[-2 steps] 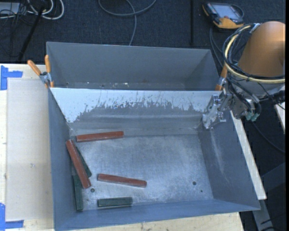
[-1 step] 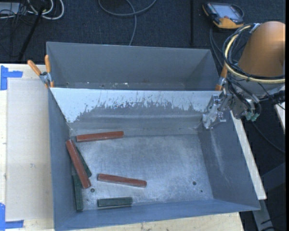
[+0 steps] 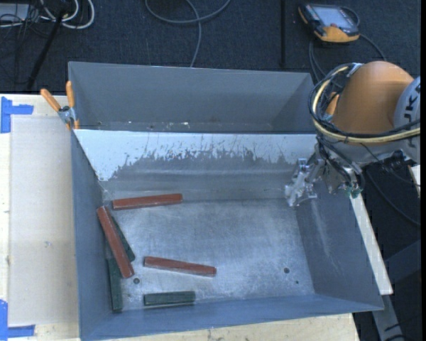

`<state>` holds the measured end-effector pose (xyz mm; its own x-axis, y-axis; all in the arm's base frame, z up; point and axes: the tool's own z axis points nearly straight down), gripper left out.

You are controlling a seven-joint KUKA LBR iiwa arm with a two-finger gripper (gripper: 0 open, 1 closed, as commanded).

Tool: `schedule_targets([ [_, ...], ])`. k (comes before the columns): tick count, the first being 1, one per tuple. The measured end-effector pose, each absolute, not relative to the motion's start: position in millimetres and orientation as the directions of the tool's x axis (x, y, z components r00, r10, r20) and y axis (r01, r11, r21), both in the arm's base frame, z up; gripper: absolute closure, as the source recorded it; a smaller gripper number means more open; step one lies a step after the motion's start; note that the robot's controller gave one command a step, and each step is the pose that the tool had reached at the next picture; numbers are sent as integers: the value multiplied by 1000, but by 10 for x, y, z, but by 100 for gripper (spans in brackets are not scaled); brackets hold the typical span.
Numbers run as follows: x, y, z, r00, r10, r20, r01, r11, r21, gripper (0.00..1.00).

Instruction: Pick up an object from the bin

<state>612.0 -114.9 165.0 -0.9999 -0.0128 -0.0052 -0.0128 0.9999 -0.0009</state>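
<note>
Hanging over the sloped wall of the bin (image 3: 199, 105) on the side the arm comes from, the gripper (image 3: 299, 184) has nothing visible in it; whether it is open or closed I cannot tell. Every loose thing lies toward the bin's opposite side, well apart from the gripper. Nearest to it are two flat reddish-brown sticks: the upper stick (image 3: 147, 201) near the foot of the bin's far slope, and the middle stick (image 3: 179, 266) alone on the bin's floor. Against the bin's wall opposite the arm, a third reddish-brown stick (image 3: 114, 241) lies slantwise across a dark green stick (image 3: 114, 290), touching it. A short dark green stick (image 3: 169, 298) lies along the bin's near wall.

The pick has not begun, by my reading. The sticks look stiff, thin and light, so a firm squeeze should neither bend nor break them. The hazard is that something so flat sits low on the metal floor and may slide or tip out if caught near one end. The middle stick seems the easiest choice, with bare floor all round it and no wall or neighbour touching. Taking it across its narrow width at mid-length should keep it level when lifted. The crossed pair by the bin's wall would be awkward, since one pins the other.
</note>
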Motion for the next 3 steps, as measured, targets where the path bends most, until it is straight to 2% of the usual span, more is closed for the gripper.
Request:
schedule_targets([
  [1,6080,-1100,1295,-999,-45,4,-45,999,1,100],
  [2,6162,-1271,1362,-982,-187,-3,-187,982,0,100],
  [3,5221,-338,1509,-975,-224,1,-224,975,1,0],
])
